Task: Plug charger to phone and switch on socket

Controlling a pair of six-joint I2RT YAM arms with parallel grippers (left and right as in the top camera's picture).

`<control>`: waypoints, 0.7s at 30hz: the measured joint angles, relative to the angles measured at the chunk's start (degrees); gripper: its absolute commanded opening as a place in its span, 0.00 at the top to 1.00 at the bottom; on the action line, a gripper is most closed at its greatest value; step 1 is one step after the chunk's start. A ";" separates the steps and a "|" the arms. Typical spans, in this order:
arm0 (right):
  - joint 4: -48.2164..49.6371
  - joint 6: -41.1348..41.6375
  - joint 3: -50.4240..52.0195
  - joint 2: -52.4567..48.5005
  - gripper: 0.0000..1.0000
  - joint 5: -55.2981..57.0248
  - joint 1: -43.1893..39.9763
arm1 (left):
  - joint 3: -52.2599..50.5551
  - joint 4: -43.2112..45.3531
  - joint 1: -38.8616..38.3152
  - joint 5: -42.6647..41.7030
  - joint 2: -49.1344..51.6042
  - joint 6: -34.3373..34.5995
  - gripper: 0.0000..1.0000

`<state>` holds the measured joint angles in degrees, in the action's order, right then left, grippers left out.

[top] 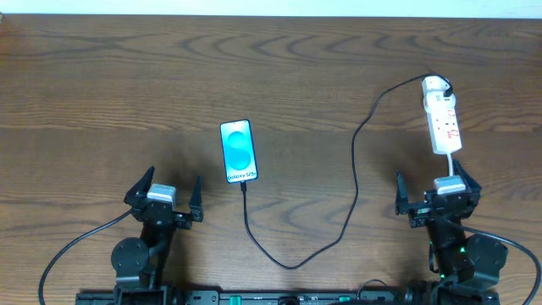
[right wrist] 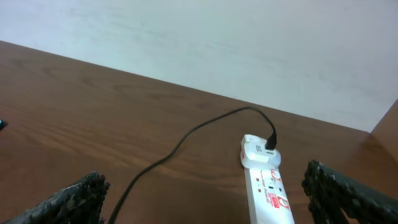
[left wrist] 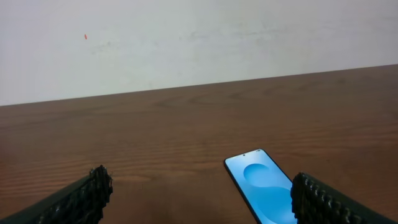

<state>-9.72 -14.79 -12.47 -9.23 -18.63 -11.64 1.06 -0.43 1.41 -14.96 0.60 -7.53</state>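
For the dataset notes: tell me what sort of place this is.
Probably a robotics lab bench: wood-grain table against a plain white wall, left arm and right arm at its near edge, phone and socket laid out.

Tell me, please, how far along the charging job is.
Done, apparently: the charger runs from the socket to the phone, meeting its bottom edge. In hand: nothing; the left gripper and right gripper are open, empty. Left: perhaps switching the socket on; its state I cannot tell.
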 measured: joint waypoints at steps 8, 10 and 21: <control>4.20 0.20 5.92 5.33 0.01 0.28 0.00 | 0.00 0.00 0.00 0.00 -0.02 0.00 0.06; 6.16 1.07 7.54 6.10 0.01 1.01 0.04 | 0.00 0.00 0.00 0.00 -0.02 0.00 0.06; 12.15 5.46 11.85 6.95 0.01 12.41 6.64 | 0.00 0.00 0.00 0.00 -0.02 0.00 0.06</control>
<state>2.44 -9.32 -0.62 -2.28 -6.22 -4.99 1.06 -0.43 1.41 -14.96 0.58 -7.53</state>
